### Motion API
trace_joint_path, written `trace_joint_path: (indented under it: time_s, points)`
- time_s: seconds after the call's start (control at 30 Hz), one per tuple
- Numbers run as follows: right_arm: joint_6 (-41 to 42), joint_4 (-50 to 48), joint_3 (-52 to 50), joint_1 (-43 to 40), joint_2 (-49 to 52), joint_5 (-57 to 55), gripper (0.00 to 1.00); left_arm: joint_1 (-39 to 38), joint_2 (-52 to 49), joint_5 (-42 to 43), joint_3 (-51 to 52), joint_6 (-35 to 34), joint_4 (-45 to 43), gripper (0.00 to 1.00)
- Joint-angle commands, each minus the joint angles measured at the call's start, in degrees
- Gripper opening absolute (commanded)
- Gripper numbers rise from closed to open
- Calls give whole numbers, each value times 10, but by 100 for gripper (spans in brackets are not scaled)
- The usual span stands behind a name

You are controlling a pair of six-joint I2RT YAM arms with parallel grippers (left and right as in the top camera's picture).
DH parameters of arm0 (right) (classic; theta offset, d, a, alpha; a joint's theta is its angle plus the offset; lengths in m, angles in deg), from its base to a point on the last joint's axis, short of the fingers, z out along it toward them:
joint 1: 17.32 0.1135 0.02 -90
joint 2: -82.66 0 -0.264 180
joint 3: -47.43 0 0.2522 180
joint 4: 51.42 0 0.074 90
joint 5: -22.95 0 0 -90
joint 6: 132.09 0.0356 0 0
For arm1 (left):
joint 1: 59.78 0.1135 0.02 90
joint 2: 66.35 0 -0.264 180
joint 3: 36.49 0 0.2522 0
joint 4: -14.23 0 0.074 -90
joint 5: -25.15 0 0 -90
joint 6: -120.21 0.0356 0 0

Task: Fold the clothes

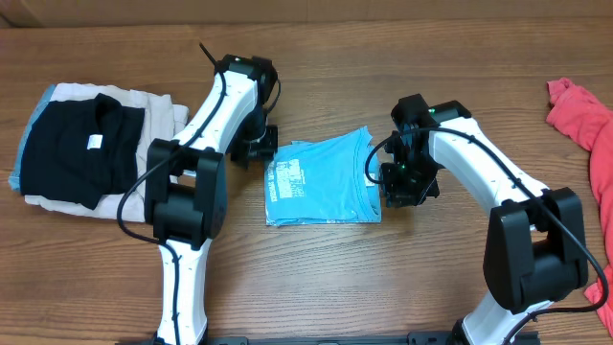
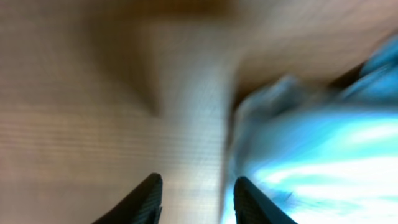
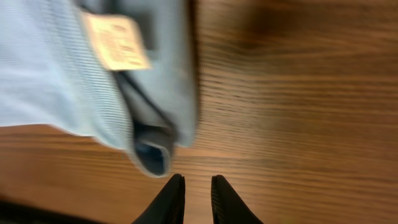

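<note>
- A stack of folded black and beige garments [image 1: 86, 144] lies far left on the brown wooden counter [image 1: 383, 278].
- My left jaws stand spread and empty, just beside the shirt's upper left edge.
- The light sky-blue cotton T-shirt [image 1: 321, 182] lies folded into a rectangle mid-counter, between my two arms.
- My right jaws are narrowly parted and pinch nothing, close to the shirt's right edge.
- A crumpled coral-red garment [image 1: 584, 120] sits far right.
</note>
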Motion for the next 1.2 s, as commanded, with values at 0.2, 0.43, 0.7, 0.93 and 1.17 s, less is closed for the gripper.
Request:
trace_joint_path:
  time_s: [0.2, 0.43, 0.7, 0.93, 1.17]
  points:
    - [-19, -21, -3, 36, -13, 82, 24, -10, 37, 71, -24, 78, -202, 50]
    - [-20, -72, -54, 48, -5, 81, 27, -19, -19, 85, -24, 79, -166, 50]
    - [-19, -118, -89, 42, 3, -4, 34, -19, -63, 80, -23, 81, -55, 53]
    - [-20, -138, -89, 28, 3, -14, 34, -19, -75, 32, -21, 80, 66, 47]
    - [-37, -200, -89, 17, 4, -72, 33, -30, -75, 65, -20, 86, 202, 36]
